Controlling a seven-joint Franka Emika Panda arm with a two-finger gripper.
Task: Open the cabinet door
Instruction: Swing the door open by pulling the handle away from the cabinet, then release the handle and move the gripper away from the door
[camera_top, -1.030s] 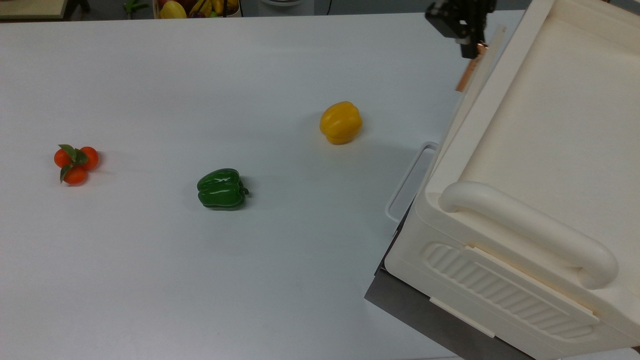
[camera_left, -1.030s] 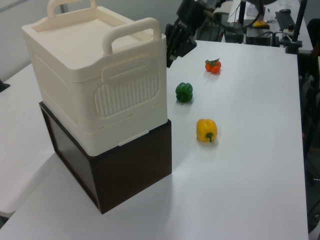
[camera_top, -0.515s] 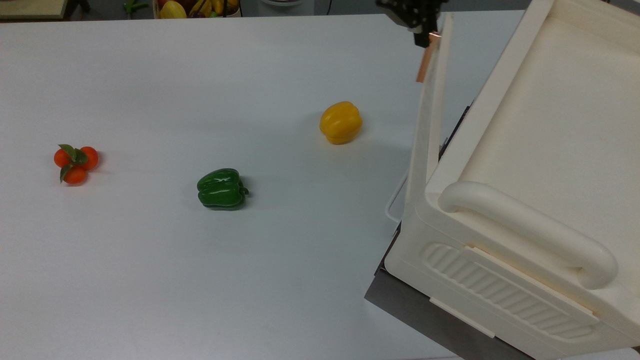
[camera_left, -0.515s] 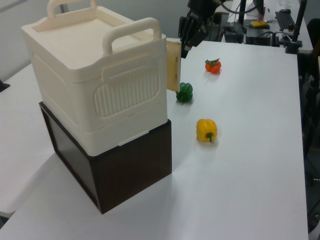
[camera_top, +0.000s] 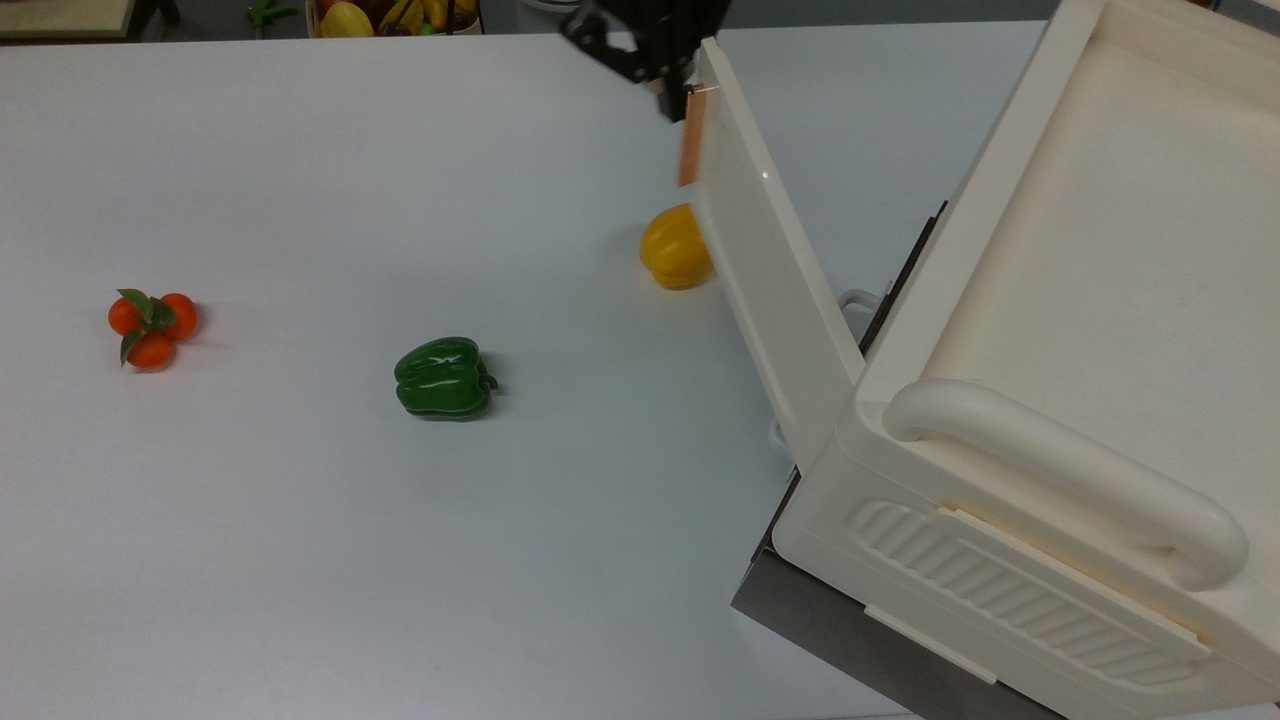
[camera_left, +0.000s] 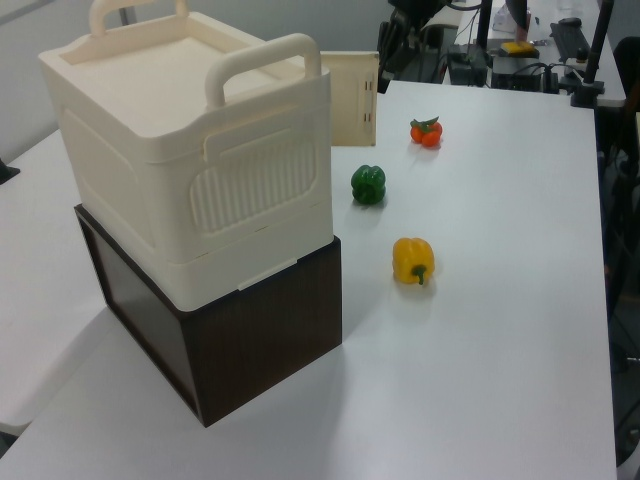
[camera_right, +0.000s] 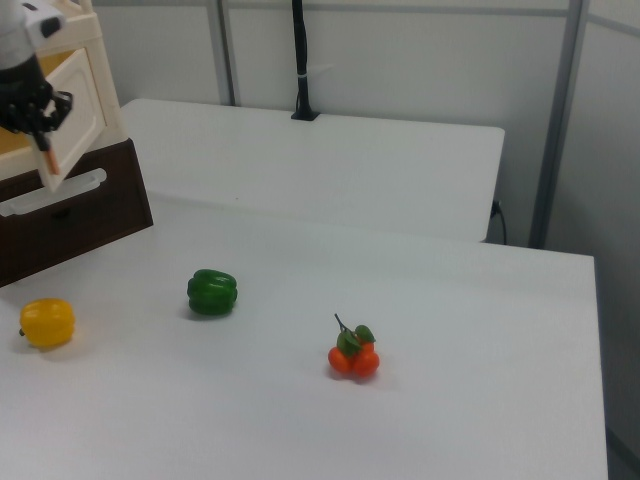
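- Door (camera_top: 765, 290) of the cream cabinet (camera_top: 1090, 300) stands swung well out from the cabinet front; half a second ago it was only partly out, and a second ago nearly flush against the front.
- Its free edge now reaches toward the top view's upper left, over the yellow pepper (camera_top: 672, 250), while the hinge edge stays at the cabinet corner near the thick rounded handle (camera_top: 1060, 465).
- Gripper (camera_top: 672, 92) has travelled with that edge, from the top view's upper right to upper centre, and sits at the top of the copper handle (camera_top: 690, 140).
- Jaws appear pinched on the copper handle, though the contact is small and dark in every view.
- In the left view the door's plain inner face (camera_left: 352, 98) now faces the camera, but the opening is out of sight.
- Judgement: the task is largely done; a little more swing would finish it.
- Green pepper (camera_top: 443, 377) and the oranges (camera_top: 150, 325) lie on the white table (camera_top: 300, 560), well apart from the door's arc.
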